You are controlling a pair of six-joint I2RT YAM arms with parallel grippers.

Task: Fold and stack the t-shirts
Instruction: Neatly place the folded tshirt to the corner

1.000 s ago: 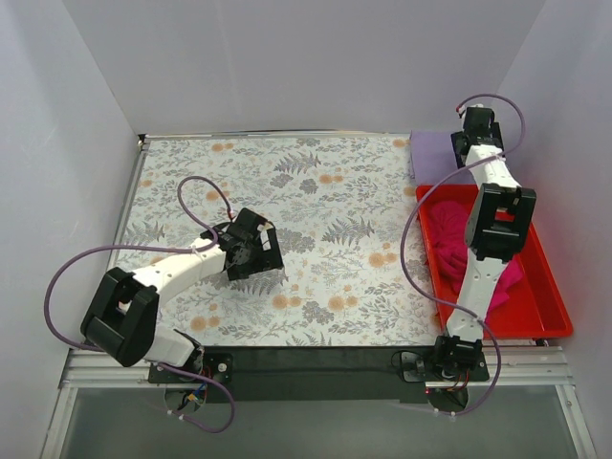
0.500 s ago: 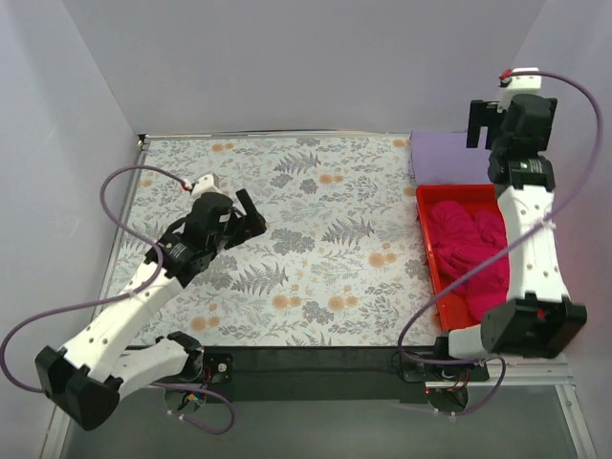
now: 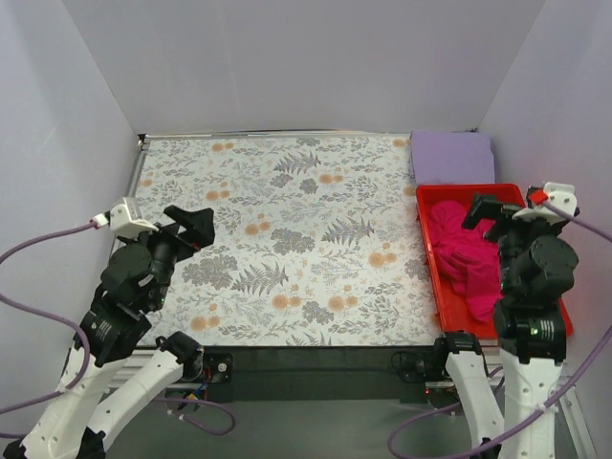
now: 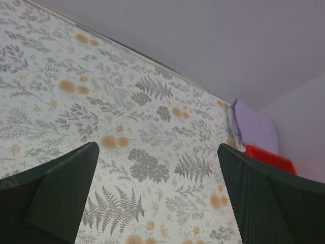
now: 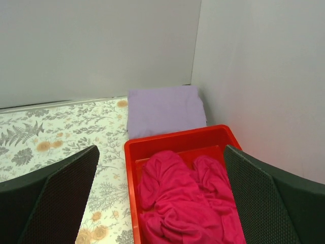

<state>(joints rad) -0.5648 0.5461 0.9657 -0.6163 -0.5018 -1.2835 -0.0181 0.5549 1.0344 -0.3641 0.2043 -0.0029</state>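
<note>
A folded lavender t-shirt (image 3: 451,157) lies flat at the table's far right corner; it also shows in the right wrist view (image 5: 165,109) and the left wrist view (image 4: 256,128). A crumpled magenta t-shirt (image 3: 463,251) fills the red bin (image 3: 425,253), also in the right wrist view (image 5: 188,201). No white shirt is in view. My left gripper (image 3: 191,226) is raised high over the table's left side, open and empty (image 4: 157,203). My right gripper (image 3: 497,207) is raised above the bin, open and empty (image 5: 160,203).
The red bin (image 5: 131,168) stands along the table's right edge, just in front of the lavender shirt. The floral tablecloth (image 3: 287,239) covers the table. Grey walls close the back and both sides.
Both arms have risen, and the right one has pulled back toward the near edge. The left gripper left the cloth's left middle; the right gripper came from the far right corner to above the bin.
</note>
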